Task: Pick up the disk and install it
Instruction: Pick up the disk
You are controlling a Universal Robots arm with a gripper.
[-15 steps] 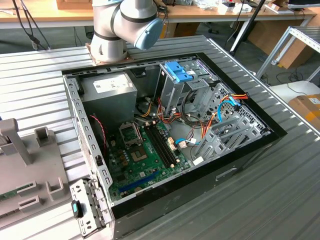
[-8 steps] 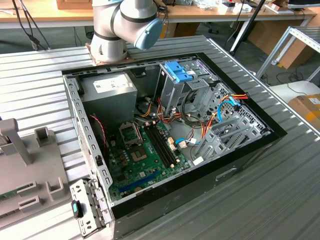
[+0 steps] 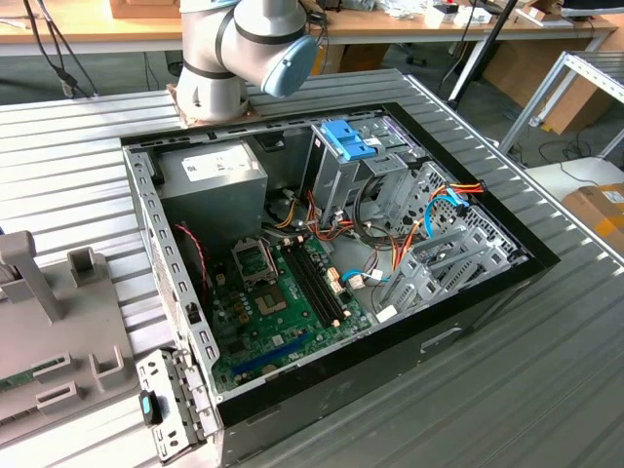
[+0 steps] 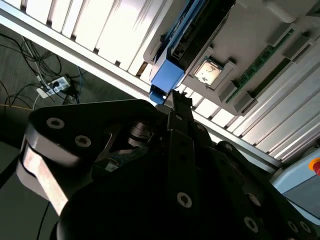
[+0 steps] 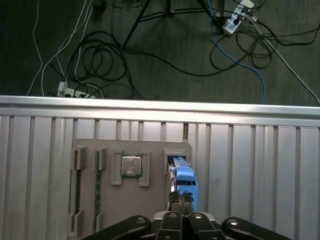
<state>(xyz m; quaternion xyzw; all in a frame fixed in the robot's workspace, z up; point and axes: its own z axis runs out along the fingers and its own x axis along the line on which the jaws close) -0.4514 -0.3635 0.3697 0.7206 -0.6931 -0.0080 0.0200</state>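
My dark pincer [image 5: 180, 196], partly cut off, sits at the near blue end of the disk [image 5: 183, 175]; it grips nothing. The disk stands edge-on, its faces hidden, in a grey holder [image 5: 125, 206] on the ribbed desk [image 5: 260, 160]. Beyond, tangled cables [image 5: 107, 50] cross the floor [image 5: 15, 60].

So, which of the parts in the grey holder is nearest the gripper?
The disk with blue rails: the gripper is right at its end. The square chip beside it and the green boards lie farther off.
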